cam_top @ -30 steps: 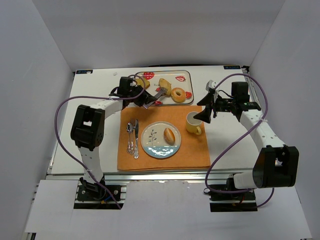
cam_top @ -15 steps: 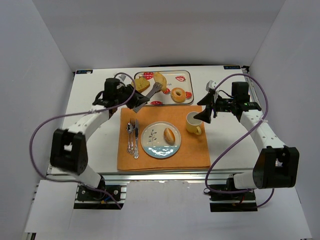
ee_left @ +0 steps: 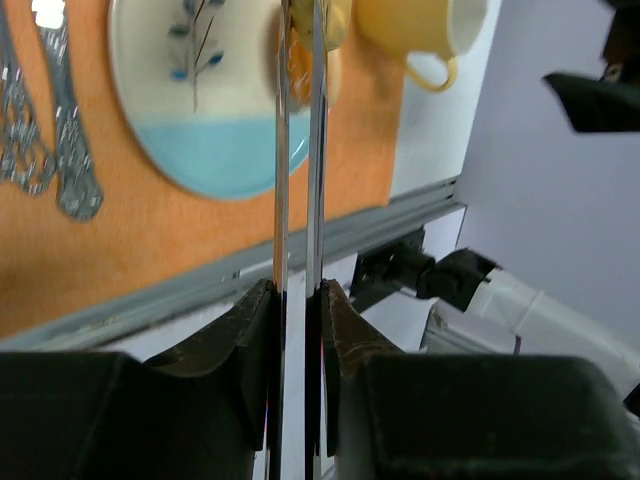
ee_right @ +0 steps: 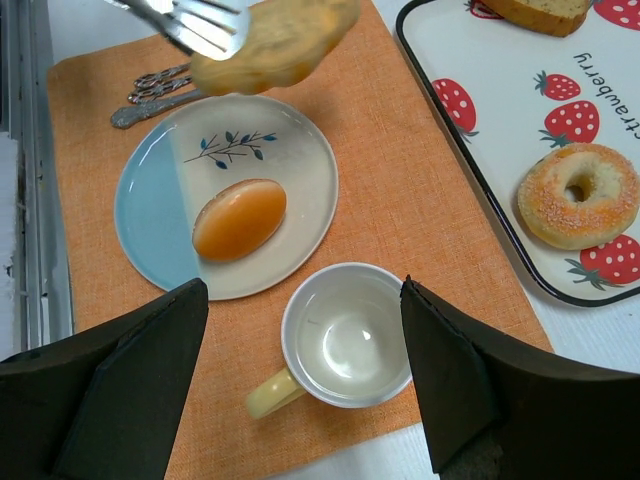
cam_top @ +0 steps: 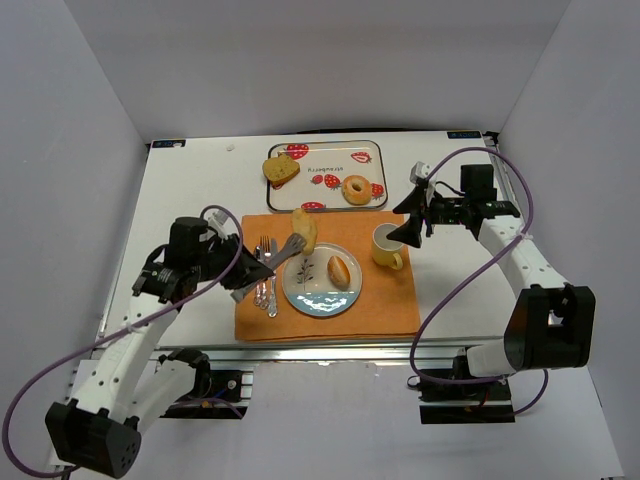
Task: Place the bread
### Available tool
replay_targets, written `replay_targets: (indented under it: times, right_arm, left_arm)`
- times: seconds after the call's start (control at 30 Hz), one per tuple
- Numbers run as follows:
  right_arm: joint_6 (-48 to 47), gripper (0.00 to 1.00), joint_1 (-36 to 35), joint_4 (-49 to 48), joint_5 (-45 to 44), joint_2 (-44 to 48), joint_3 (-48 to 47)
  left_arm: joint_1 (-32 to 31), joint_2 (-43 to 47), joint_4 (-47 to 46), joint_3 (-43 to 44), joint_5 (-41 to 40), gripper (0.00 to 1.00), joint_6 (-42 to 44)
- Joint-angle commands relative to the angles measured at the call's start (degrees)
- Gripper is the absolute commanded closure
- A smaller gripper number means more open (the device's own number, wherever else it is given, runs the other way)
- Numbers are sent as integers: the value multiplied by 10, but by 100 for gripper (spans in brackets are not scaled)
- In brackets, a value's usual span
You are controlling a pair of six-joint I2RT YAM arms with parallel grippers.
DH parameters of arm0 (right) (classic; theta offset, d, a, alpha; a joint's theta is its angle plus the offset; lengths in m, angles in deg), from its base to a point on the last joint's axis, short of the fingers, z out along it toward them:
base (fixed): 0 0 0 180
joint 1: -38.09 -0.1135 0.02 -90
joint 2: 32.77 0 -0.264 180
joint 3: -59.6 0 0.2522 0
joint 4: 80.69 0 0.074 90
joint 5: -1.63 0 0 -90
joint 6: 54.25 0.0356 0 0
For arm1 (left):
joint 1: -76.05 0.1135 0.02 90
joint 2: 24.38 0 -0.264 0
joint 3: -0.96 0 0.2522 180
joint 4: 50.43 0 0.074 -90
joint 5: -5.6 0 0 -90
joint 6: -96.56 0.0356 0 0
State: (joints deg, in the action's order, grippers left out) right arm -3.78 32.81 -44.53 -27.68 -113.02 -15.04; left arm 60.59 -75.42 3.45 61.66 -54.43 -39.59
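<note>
Top external: white table (cam_top: pixel 190 190) inside white walls (cam_top: pixel 100 100), orange mat (cam_top: pixel 390 300) — left gripper (cam_top: pixel 245 274) pinching tongs (cam_top: pixel 283 252) that hold bread roll (cam_top: pixel 304 228) over plate (cam_top: pixel 320 300); right gripper (cam_top: pixel 404 226) fingers spread.

The white table (cam_top: pixel 190 190) carried an orange mat (cam_top: pixel 390 300) near its front edge; a strawberry-printed tray (cam_top: pixel 322 165) lay farther back, just beyond the mat.

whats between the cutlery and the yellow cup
The plate, with one oval bread roll lying on it, sits between the cutlery and the cup in the top view; a second roll hangs in tongs above its far rim.
</note>
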Motion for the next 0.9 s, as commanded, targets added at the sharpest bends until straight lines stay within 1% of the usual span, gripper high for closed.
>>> replay_targets:
  times: [0.0,0.1,0.27,0.33,0.47,0.5,0.57,0.6,0.73,0.87]
  right_arm:
    - [-8,18,-3,11,23,-8,-32]
    - [-4,18,-3,10,27,-11,-36]
    - [-1,18,-4,7,23,-10,-39]
    - [0,18,-4,6,21,-9,-38]
    - [-3,18,-4,8,18,-2,-34]
    - [-3,18,-4,8,17,-2,-33]
    - [-4,18,-4,8,17,0,-30]
    - [-3,18,-4,8,17,0,-30]
    - [-3,18,-4,8,17,-1,-29]
    - [-3,18,-4,8,19,-4,-30]
  left_arm:
    - [-8,31,95,-6,-4,100,21]
    - [-24,33,116,-8,-8,100,27]
    - [-67,6,93,-18,-19,100,19]
    - [-80,-6,89,-14,-28,98,24]
    - [-86,-26,86,-7,-37,72,33]
    - [-86,-31,88,-6,-39,64,35]
    - [-86,-35,87,0,-40,59,38]
    - [-86,-37,88,1,-42,53,39]
    - [-86,-40,98,9,-45,47,45]
    - [-86,-34,102,13,-52,47,44]
